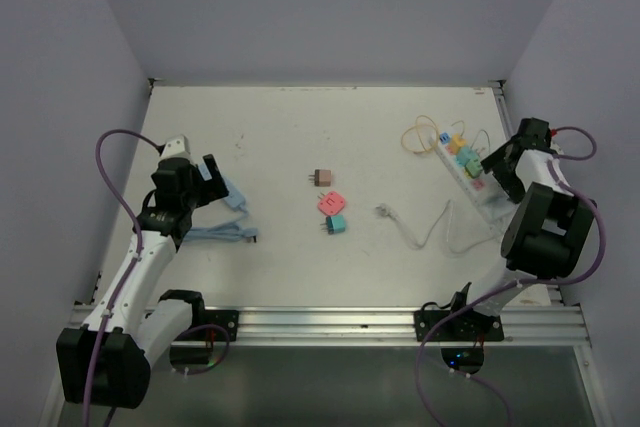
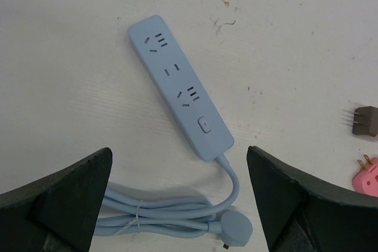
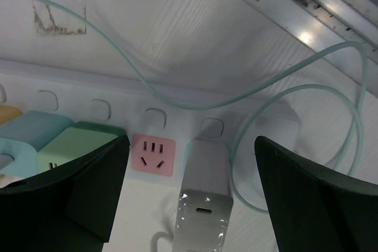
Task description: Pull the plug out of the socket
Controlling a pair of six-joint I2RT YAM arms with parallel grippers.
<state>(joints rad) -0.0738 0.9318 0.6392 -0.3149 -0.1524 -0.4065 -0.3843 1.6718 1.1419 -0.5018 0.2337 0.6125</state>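
Observation:
A white power strip [image 1: 472, 179] lies at the far right, with blue, yellow, green and pink blocks on it. In the right wrist view the strip [image 3: 118, 87] carries a teal plug [image 3: 32, 131], a green plug [image 3: 77, 143], a bare pink socket [image 3: 153, 154] and a white charger plug [image 3: 207, 181] set in it. My right gripper [image 3: 192, 205] is open just above the strip, its fingers either side of the charger and pink socket, not touching them; it also shows in the top view [image 1: 497, 162]. My left gripper [image 1: 222, 187] is open and empty.
A light blue power strip [image 2: 180, 87] with its bundled cord [image 2: 171, 213] lies under my left gripper [image 2: 180, 205]. Loose brown [image 1: 322, 178], pink [image 1: 331, 203] and teal [image 1: 336, 224] plugs lie mid-table. A white cable [image 1: 415, 232] and an orange cable [image 1: 418, 133] lie near the white strip.

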